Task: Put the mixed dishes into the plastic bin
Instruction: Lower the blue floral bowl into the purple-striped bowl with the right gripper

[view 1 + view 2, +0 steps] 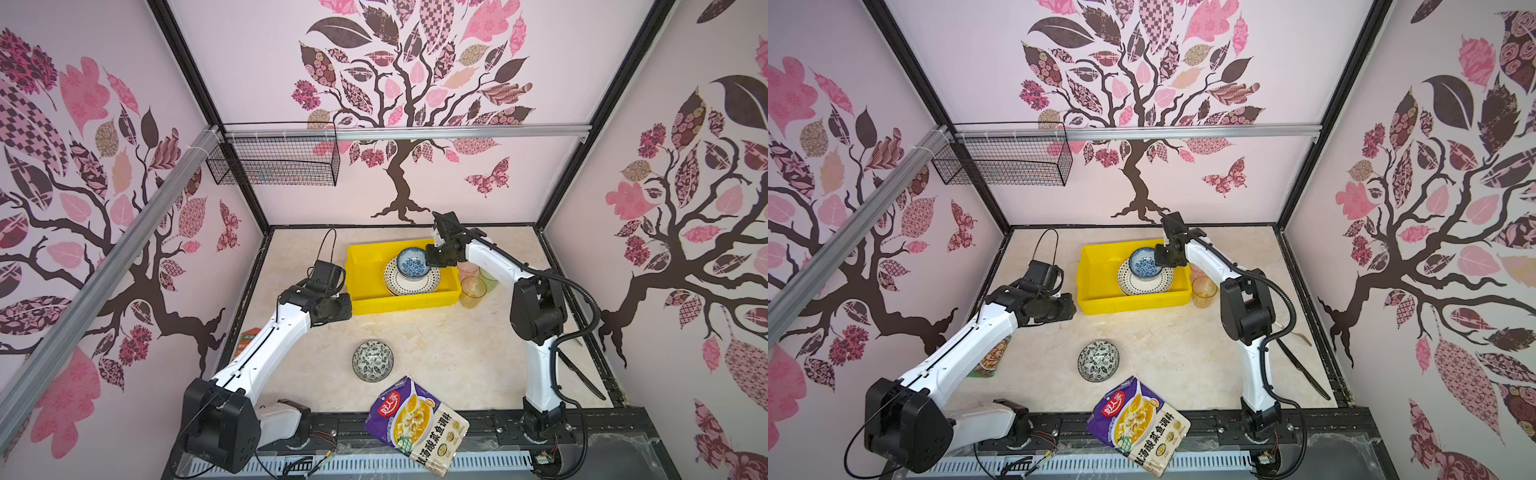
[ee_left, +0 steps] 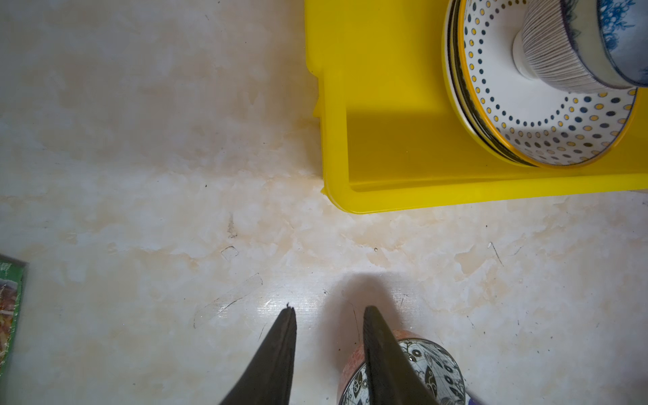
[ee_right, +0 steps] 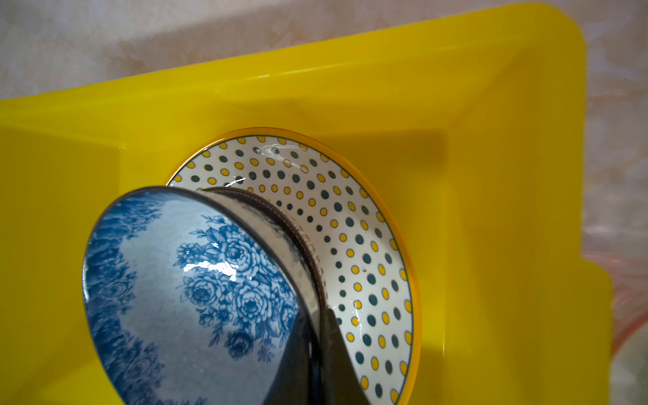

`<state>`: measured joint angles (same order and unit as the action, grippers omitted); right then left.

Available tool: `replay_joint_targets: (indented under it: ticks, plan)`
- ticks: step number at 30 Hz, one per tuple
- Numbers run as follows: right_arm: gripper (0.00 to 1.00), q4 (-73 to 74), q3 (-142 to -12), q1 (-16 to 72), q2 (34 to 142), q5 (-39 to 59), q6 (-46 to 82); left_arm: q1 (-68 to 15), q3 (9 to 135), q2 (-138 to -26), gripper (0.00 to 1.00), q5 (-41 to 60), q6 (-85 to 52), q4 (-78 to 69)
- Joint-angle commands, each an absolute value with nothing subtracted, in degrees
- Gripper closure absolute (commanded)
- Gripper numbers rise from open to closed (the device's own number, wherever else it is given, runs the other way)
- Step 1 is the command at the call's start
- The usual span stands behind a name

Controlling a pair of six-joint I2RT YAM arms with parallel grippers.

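The yellow plastic bin (image 1: 399,305) (image 1: 1129,305) stands at the back of the table and holds a stack of plates with a dotted plate (image 1: 415,284) (image 3: 350,217) on top. My right gripper (image 3: 317,315) is shut on the rim of a blue floral bowl (image 1: 413,262) (image 3: 196,280), which is tilted over a lined bowl on that plate. My left gripper (image 2: 329,312) hangs open over bare table left of the bin, nothing between its fingers. A black-white bowl (image 1: 372,360) (image 2: 431,371) rests on the table in front. Amber (image 1: 473,291), pink (image 1: 467,270) and green (image 1: 490,280) tumblers stand right of the bin.
A purple food pouch (image 1: 415,424) lies at the front edge. A green-orange seasoning packet (image 1: 992,357) lies under the left arm. A black wire basket (image 1: 274,162) hangs on the back rail. A black utensil (image 1: 577,374) lies along the right edge.
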<state>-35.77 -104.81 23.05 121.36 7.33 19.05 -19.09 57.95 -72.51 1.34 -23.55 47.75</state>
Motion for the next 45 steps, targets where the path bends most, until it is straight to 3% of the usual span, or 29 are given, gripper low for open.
replay_joint_targets:
  ticks: [1, 23, 45]
  plan:
    - [1.0, -36.21, -108.03, 22.81, 123.44, 8.09, 19.08, -18.81, 59.38, -71.54, 0.64, 1.58, -23.2, 47.83]
    - [0.98, -37.09, -108.98, 22.79, 124.19, 8.34, 19.05, -18.81, 59.41, -71.78, 0.64, 1.85, -23.12, 47.88]
    - [0.86, -37.27, -109.34, 22.82, 122.97, 8.51, 19.17, -18.81, 58.85, -71.81, 0.64, 2.31, -23.2, 47.64]
